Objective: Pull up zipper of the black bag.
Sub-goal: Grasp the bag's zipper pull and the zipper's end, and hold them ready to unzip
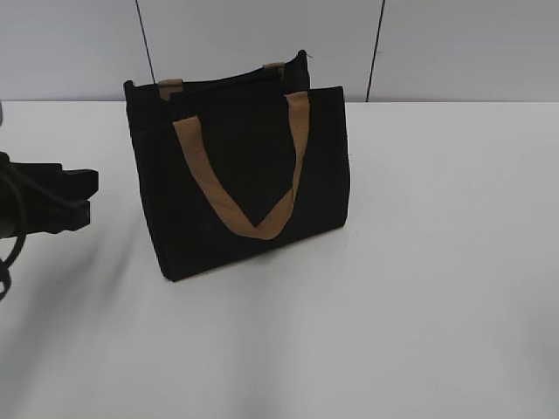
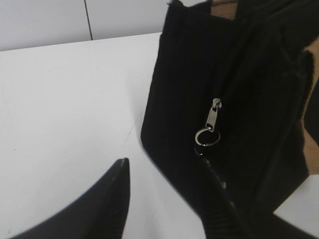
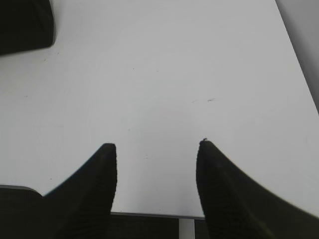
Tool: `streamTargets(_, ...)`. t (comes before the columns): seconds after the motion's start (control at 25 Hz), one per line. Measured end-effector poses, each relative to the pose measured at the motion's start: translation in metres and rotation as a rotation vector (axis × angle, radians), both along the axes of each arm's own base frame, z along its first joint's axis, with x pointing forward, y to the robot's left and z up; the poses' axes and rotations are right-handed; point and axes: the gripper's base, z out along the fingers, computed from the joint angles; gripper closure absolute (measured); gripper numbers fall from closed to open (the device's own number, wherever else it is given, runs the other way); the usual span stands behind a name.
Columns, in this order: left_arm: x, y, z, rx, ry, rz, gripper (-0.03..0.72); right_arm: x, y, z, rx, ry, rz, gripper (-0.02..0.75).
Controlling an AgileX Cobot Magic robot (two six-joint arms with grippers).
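The black bag [image 1: 218,188] stands upright on the white table, with a tan strap handle [image 1: 253,229] hanging down its front. In the left wrist view the bag's end [image 2: 184,74] faces me, and the silver zipper pull [image 2: 212,118] with its ring clasp hangs on it, partway up. My left gripper [image 2: 164,159] is open, its right finger just below the ring and its left finger over the table. In the exterior view the left gripper [image 1: 90,196] sits a short way left of the bag. My right gripper [image 3: 157,145] is open and empty over bare table.
The bag's corner [image 3: 22,22] shows at the top left of the right wrist view. The table's near edge [image 3: 149,215] runs under the right gripper. A white wall with dark seams [image 1: 376,52] stands behind the table.
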Motion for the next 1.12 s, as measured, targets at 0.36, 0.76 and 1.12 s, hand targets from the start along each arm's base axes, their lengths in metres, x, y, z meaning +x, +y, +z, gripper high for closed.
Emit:
streamTargets(0.36, 0.015, -0.008, -0.063, 0.039, -0.026, -0.009, 0.341, 0.000, 0.000, 0.000, 0.000, 0.000, 0.000, 0.342)
streamTargets(0.76, 0.030, -0.020, -0.127, 0.044, -0.073, -0.161, 0.341, 0.000, 0.000, 0.000, 0.000, 0.000, 0.000, 0.342)
streamTargets(1.12, 0.053, -0.027, -0.118, 0.015, -0.163, -0.216, 0.341, 0.000, 0.000, 0.000, 0.000, 0.000, 0.000, 0.342)
